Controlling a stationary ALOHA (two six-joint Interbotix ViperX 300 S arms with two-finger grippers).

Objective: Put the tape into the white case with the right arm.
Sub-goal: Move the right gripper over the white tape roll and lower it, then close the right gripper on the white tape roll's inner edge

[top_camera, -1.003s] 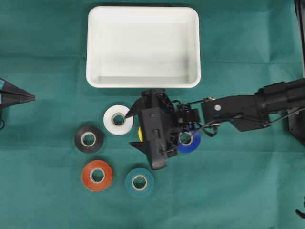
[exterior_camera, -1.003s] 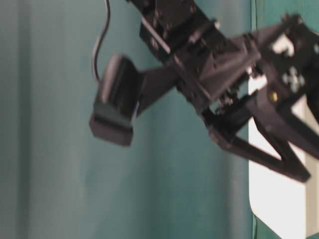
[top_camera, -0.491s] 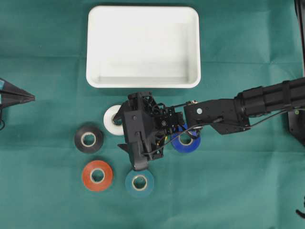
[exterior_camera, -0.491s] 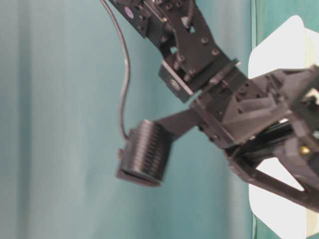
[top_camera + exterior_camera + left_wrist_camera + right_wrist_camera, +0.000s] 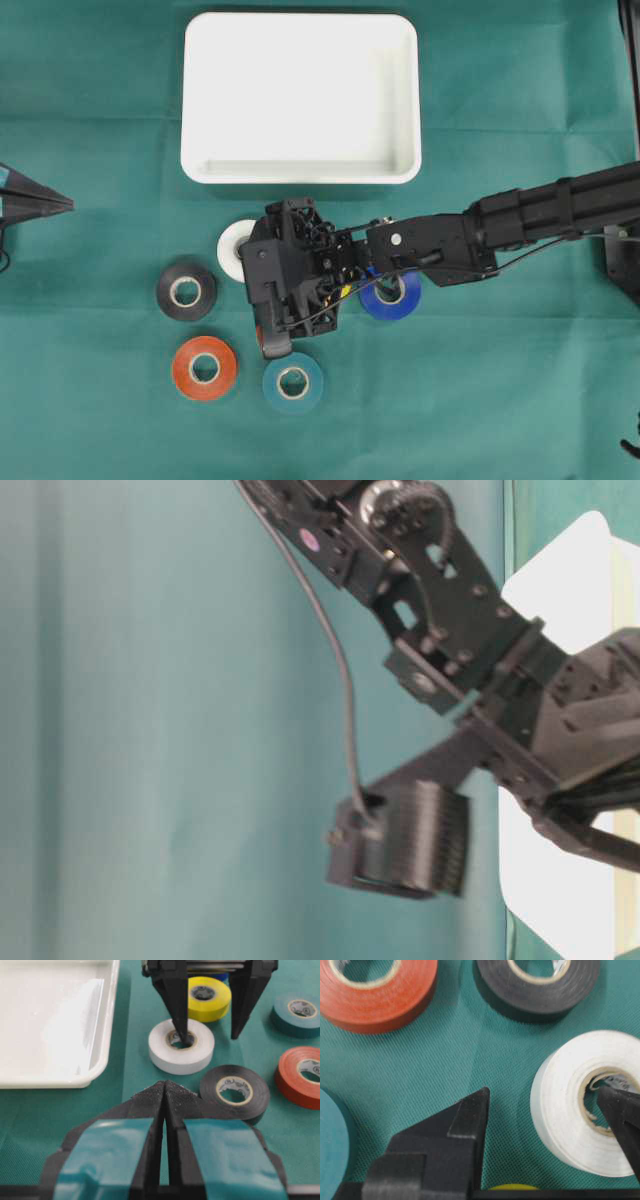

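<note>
White tape [image 5: 181, 1046] lay flat on the green cloth [image 5: 480, 400] just beside the white case [image 5: 300, 95], and I saw the right gripper [image 5: 207, 1035] spread wide, 1 finger [image 5: 176, 1007] dipped into its core, while the left gripper [image 5: 165, 1091] sat clenched, holding nothing.

I see a white case [image 5: 300, 95]; white tape [image 5: 181, 1046]; black tape [image 5: 235, 1092]; orange-red tape [image 5: 302, 1076]; green cloth [image 5: 480, 400].

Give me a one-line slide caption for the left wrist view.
Right gripper open, one finger in the white tape roll's core, the other outside it, beside the white case.
</note>
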